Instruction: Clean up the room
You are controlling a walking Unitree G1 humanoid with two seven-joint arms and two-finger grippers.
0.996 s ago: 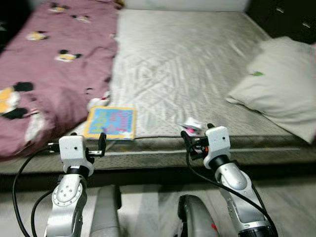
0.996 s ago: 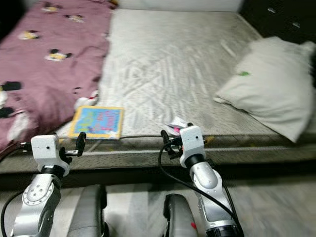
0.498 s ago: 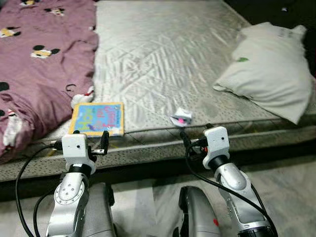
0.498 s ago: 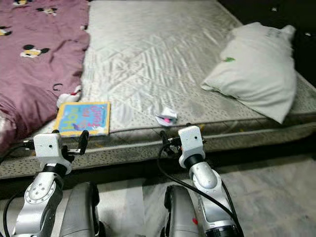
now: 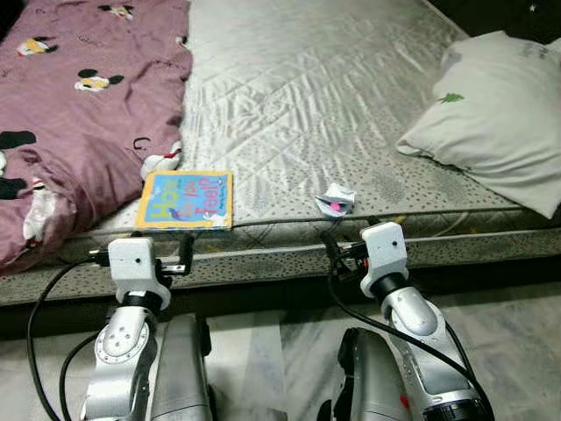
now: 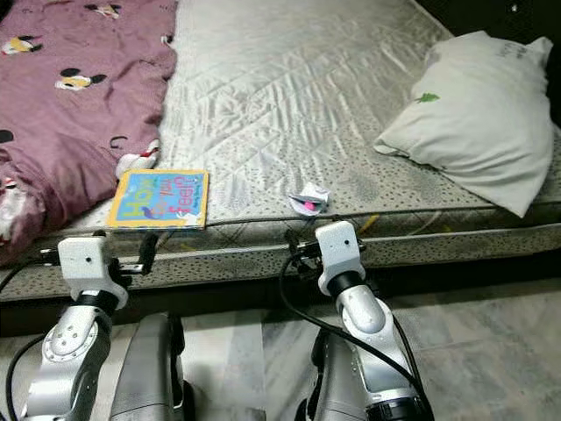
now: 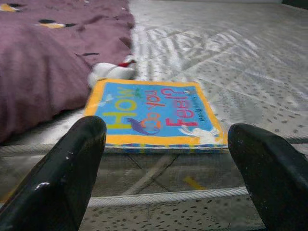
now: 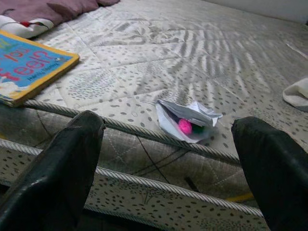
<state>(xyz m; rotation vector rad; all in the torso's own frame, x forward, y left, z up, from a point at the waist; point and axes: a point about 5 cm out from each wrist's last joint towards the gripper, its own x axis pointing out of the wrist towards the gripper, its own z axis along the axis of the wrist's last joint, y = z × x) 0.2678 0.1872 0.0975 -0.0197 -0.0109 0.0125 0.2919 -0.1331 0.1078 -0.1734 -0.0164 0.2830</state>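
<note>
A colourful children's book (image 5: 185, 199) lies flat at the near edge of the grey mattress (image 5: 307, 96), beside a maroon cartoon-print blanket (image 5: 79, 114). To its right a crumpled white wrapper (image 5: 336, 200) with a pink bit inside rests near the same edge. My left gripper (image 7: 163, 168) is open and held low in front of the mattress side, facing the book (image 7: 151, 113). My right gripper (image 8: 168, 168) is open too, facing the wrapper (image 8: 186, 120), a short way short of it.
A white pillow (image 5: 491, 105) lies on the right of the mattress. A small white and red soft item (image 5: 161, 162) peeks from the blanket's edge by the book. Grey tiled floor (image 5: 508, 316) runs along the bed's front; my legs stand below.
The camera has shifted, so the bed sits a little higher in view. Both grippers are now a little lower before the mattress edge.
</note>
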